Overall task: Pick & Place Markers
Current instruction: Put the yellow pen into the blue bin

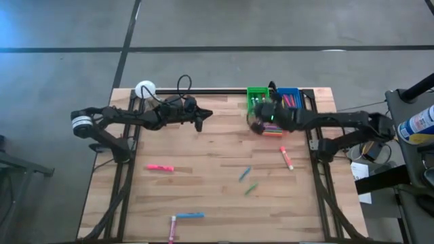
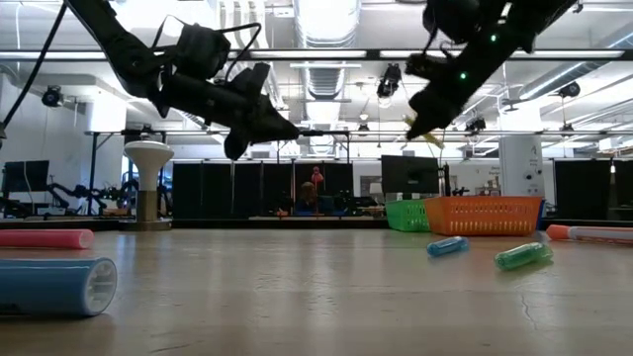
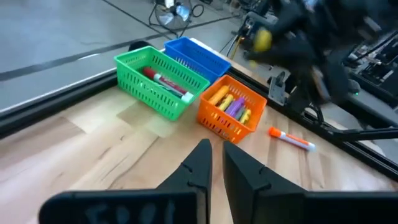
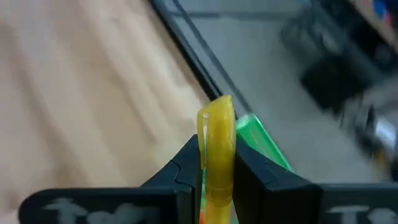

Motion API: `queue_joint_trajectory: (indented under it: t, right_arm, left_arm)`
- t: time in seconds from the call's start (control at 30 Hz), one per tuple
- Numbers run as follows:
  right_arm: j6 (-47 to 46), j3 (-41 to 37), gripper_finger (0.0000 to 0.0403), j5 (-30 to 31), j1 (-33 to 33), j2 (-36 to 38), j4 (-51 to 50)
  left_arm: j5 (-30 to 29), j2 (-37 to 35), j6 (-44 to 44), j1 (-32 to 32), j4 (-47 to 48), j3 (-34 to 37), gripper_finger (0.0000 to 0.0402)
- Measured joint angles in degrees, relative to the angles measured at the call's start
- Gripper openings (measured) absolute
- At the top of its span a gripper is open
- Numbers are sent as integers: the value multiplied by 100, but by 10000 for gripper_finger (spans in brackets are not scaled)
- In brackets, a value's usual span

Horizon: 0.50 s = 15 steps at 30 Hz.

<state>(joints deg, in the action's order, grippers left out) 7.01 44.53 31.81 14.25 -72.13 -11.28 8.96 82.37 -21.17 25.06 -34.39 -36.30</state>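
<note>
My right gripper (image 4: 217, 168) is shut on a yellow marker (image 4: 217, 134) and hovers high above the orange bin (image 3: 231, 109), beside the green bin (image 1: 256, 95) and blue bin (image 1: 289, 97). In the low view the yellow marker (image 2: 427, 133) pokes out below the fingers. The orange bin holds yellow, orange and purple markers; the green bin holds a red one. Loose markers lie flat on the table: pink (image 1: 159, 167), blue (image 1: 244, 173), green (image 1: 251, 188), blue (image 1: 190, 215), red-white (image 1: 286, 157). My left gripper (image 1: 201, 117) hangs shut above the table's far middle, holding nothing. My right gripper pinches the yellow marker's barrel (image 4: 217, 155) between its two fingers (image 4: 185, 168). The marker lies across the fingers, and its rounded end (image 4: 217, 109) sticks out past the fingertips. It is lifted clear, well above the bins and table.
An orange-white marker (image 3: 291, 139) lies next to the orange bin. A pink-white marker (image 1: 172, 228) sits at the near edge. A white round stand (image 1: 144, 89) is at the far left corner. Bare wood lies between the arms in the middle of the table (image 1: 217, 152).
</note>
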Motion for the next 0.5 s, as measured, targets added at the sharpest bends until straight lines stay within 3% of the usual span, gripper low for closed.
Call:
queue_joint_trajectory:
  t: [0.3, 0.5]
  right_arm:
    - [-893, 2, 54, -1139, 2435, 171, -887]
    - [-1326, -17, 54, -1542, 3467, -288, -1053]
  left_arm:
    - [-7, 0, -359, -20, 0, 1, 32]
    - [-35, 0, -376, 11, -65, -8, 32]
